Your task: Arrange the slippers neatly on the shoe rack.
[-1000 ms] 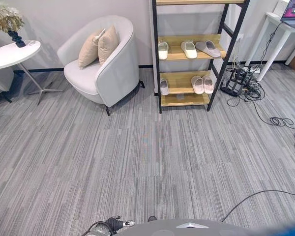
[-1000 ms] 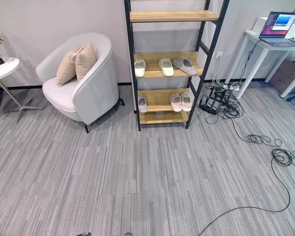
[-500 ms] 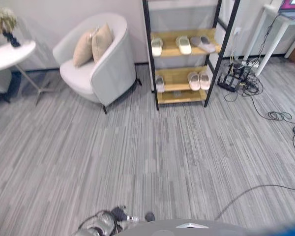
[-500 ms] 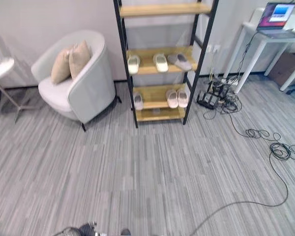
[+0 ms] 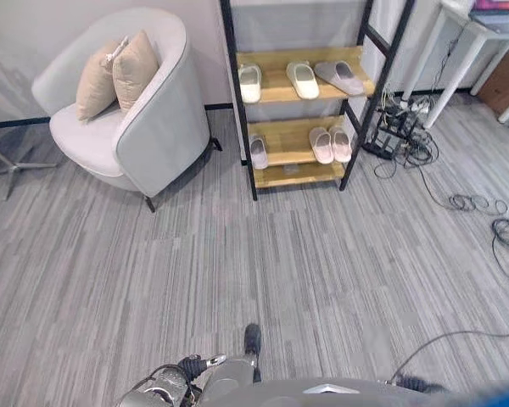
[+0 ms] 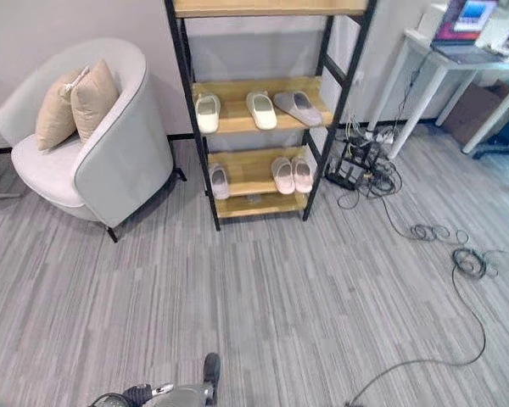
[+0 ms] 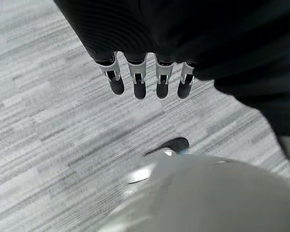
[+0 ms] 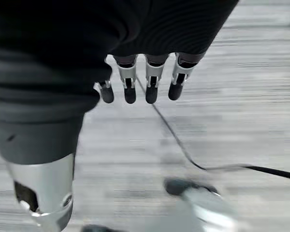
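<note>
While the shoe rack (image 5: 301,93) is standing against the back wall with its black frame and wooden shelves, every slipper in view is already resting on it. A white slipper (image 5: 249,83) is sitting at the left end of the middle shelf, a second white slipper (image 5: 303,80) is lying near the centre of that shelf, and a grey slipper (image 5: 338,77) is lying at an angle at the right end, close beside the second white one. On the lower shelf a pale slipper (image 5: 258,152) is lying alone at the left, and a pink pair (image 5: 329,144) is sitting side by side at the right, the two touching or nearly so.

Both hands are hanging low over the grey striped carpet (image 5: 280,263), well apart from the rack. The left hand (image 7: 145,79) is pointing its fingers down, straight and relaxed, grasping nothing. The right hand (image 8: 140,82) is doing the same, fingers extended and released, with nothing between them.

A light grey armchair (image 5: 123,110) with two beige cushions (image 5: 114,72) is standing left of the rack. To the right, a white desk (image 6: 458,64) is carrying an open laptop (image 6: 462,19), and a tangle of cables (image 6: 365,165) is lying on the floor between the desk and the rack.
</note>
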You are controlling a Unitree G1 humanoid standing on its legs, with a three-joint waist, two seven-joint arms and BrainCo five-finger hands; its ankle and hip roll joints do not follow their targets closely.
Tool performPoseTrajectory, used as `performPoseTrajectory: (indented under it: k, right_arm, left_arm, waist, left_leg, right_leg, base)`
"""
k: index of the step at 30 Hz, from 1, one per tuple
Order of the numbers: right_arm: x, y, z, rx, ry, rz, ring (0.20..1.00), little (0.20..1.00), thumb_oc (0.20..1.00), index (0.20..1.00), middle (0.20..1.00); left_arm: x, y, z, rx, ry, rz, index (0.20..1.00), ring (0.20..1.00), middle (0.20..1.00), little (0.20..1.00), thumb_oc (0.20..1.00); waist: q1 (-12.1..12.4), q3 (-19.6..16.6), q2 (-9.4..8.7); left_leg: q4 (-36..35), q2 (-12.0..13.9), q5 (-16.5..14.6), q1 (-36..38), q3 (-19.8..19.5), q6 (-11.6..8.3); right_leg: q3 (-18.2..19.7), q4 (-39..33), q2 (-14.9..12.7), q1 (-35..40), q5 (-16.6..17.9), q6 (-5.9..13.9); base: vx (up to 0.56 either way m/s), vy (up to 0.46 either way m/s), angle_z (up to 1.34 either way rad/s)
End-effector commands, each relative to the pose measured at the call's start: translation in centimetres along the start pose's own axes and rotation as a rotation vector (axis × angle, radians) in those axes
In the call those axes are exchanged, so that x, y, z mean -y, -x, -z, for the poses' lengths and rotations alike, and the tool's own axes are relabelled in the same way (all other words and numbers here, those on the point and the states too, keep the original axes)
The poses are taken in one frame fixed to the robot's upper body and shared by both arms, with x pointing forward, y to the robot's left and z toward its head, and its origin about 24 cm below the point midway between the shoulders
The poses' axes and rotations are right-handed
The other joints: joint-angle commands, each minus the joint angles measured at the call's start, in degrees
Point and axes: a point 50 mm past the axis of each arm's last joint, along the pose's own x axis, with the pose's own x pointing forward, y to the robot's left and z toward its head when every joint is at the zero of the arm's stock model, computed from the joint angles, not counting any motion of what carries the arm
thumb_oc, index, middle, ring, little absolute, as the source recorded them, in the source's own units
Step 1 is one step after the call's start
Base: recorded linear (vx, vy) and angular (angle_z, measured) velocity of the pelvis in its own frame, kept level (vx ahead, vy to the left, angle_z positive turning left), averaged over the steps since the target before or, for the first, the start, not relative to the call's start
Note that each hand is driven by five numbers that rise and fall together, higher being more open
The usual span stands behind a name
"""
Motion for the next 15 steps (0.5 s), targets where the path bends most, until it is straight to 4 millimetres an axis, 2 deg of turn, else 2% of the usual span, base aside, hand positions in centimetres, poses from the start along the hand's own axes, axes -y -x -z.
performPoseTrajectory:
  k: [1,2,3,4,5,7,8,9,11,12,13,14,15]
  right_arm:
    - [1.2,0.1,-1.2,0.028,0.078,0.012,1.0,1.0,1.0,1.0,1.0]
    - [1.2,0.1,-2.2,0.061,0.062,0.01,1.0,1.0,1.0,1.0,1.0]
    - [1.3,0.1,-3.1,0.093,0.055,0.012,1.0,1.0,1.0,1.0,1.0]
    - [1.5,0.2,-4.8,0.151,0.058,0.021,1.0,1.0,1.0,1.0,1.0]
    - [1.6,0.3,-5.5,0.176,0.064,0.029,1.0,1.0,1.0,1.0,1.0]
    - [1.7,0.5,-6.4,0.211,0.069,0.039,1.0,1.0,1.0,1.0,1.0]
    - [1.6,0.5,-6.4,0.214,0.072,0.036,1.0,1.0,1.0,1.0,1.0]
    - [1.6,0.4,-6.3,0.211,0.069,0.034,1.0,1.0,1.0,1.0,1.0]
    - [1.5,0.4,-5.5,0.19,0.07,0.03,1.0,1.0,1.0,1.0,1.0]
    - [1.5,0.4,-5.5,0.189,0.07,0.03,1.0,1.0,1.0,1.0,1.0]
    - [1.5,0.3,-4.9,0.173,0.073,0.029,1.0,1.0,1.0,1.0,1.0]
    - [1.5,0.2,-3.4,0.121,0.071,0.021,1.0,1.0,1.0,1.0,1.0]
    - [1.5,0.2,-2.9,0.106,0.074,0.019,1.0,1.0,1.0,1.0,1.0]
  left_arm:
    - [0.3,-0.1,-1.6,0.05,0.005,0.0,1.0,1.0,1.0,1.0,1.0]
    - [-0.2,-0.1,-2.5,0.081,0.025,-0.017,1.0,1.0,1.0,1.0,1.0]
    - [-0.4,-0.1,-2.8,0.092,0.027,-0.023,1.0,1.0,1.0,1.0,1.0]
    - [-0.7,-0.1,-2.9,0.095,0.02,-0.032,1.0,1.0,1.0,1.0,1.0]
    - [-0.7,-0.1,-2.8,0.091,0.006,-0.036,1.0,1.0,1.0,1.0,1.0]
    - [-0.6,-0.1,-2.4,0.076,-0.046,-0.036,1.0,1.0,1.0,1.0,1.0]
    - [-0.4,-0.1,-2.3,0.075,-0.058,-0.033,1.0,1.0,1.0,1.0,1.0]
    - [-0.2,-0.1,-2.1,0.071,-0.079,-0.026,1.0,1.0,1.0,1.0,1.0]
    - [0.4,-0.1,-2.2,0.077,-0.11,-0.011,1.0,1.0,1.0,1.0,1.0]
    - [0.4,-0.1,-2.2,0.077,-0.11,-0.011,1.0,1.0,1.0,1.0,1.0]
    - [0.7,-0.1,-2.1,0.075,-0.104,-0.003,1.0,1.0,1.0,1.0,1.0]
    - [1.3,-0.1,-1.5,0.059,-0.122,0.02,1.0,1.0,1.0,1.0,1.0]
    - [1.6,-0.1,-1.3,0.053,-0.143,0.027,1.0,1.0,1.0,1.0,1.0]
  waist:
    - [1.9,-1.44,1.07]
    - [1.73,-0.86,0.99]
    - [1.54,-0.44,1.16]
    - [1.26,0.61,1.98]
    - [1.11,0.9,2.33]
    - [0.45,1.71,3.26]
    - [0.07,2.07,3.53]
    - [-0.22,2.14,3.82]
    - [-1.56,2.32,4.21]
    - [-1.54,2.43,4.24]
    - [-1.95,2.55,4.25]
    - [-2.5,2.31,4.17]
    - [-3.06,2.19,4.26]
  left_leg:
    - [8.68,2.3,-7.2,-4.57,-0.69,-4.66]
    - [9.21,1.46,-8.69,-3.77,-0.06,-3.22]
    - [9.22,1.25,-9.3,-3.11,0.2,-2.63]
    - [8.86,1.22,-10.53,-0.69,0.65,-1.68]
    - [8.4,1.23,-11.31,0.86,0.98,-1.45]
    - [7.02,1.34,-12.7,3.96,0.69,-1.36]
    - [7.19,1.48,-13.07,4.44,0.58,-1.41]
    - [6.9,1.68,-13.45,5.23,0.42,-1.59]
    - [6.45,1.63,-14.55,6.77,-0.76,-2.4]
    - [6.43,1.67,-14.59,6.92,-0.76,-2.42]
    - [6.31,1.79,-14.97,7.64,-1.19,-2.9]
    - [6.37,2.5,-16.01,9.07,-1.24,-3.85]
    - [6.66,2.64,-16.31,9.33,-1.67,-4.11]
  right_leg:
    - [1.41,0.7,-3.74,-6.62,5.11,2.93]
    - [1.81,8.53,-4.82,-10.8,10.6,5.08]
    - [1.51,12.37,-5.36,-12.42,13.0,5.77]
    - [-0.35,19.28,-6.84,-17.09,16.05,5.82]
    - [-2.09,19.53,-8.45,-18.37,16.5,5.29]
    - [-4.71,15.48,-10.78,-20.15,15.77,4.02]
    - [-4.8,14.05,-11.25,-20.12,15.79,4.22]
    - [-4.22,12.25,-11.45,-20.43,15.85,4.38]
    - [-0.21,5.21,-11.27,-21.6,16.33,5.08]
    - [-0.22,5.14,-11.23,-21.42,16.34,5.07]
    - [1.4,2.62,-11.23,-21.91,17.16,5.61]
    - [1.36,-2.01,-12.74,-22.36,19.79,6.64]
    - [2.67,-1.89,-12.58,-22.44,20.28,6.87]
  base:
    - [0.17,0.194,0.17]
    - [0.16,0.204,0.02]
    - [0.2,0.247,0.02]
    - [0.21,0.175,-0.33]
    - [0.23,0.123,-0.22]
    - [0.29,0.009,-0.05]
    - [0.26,-0.05,0.1]
    - [0.23,-0.124,0.17]
    - [0.22,-0.15,0.33]
    - [0.14,-0.148,0.3]
    - [0.24,-0.338,0.33]
    - [0.29,-0.428,0.51]
    - [0.32,-0.541,0.47]
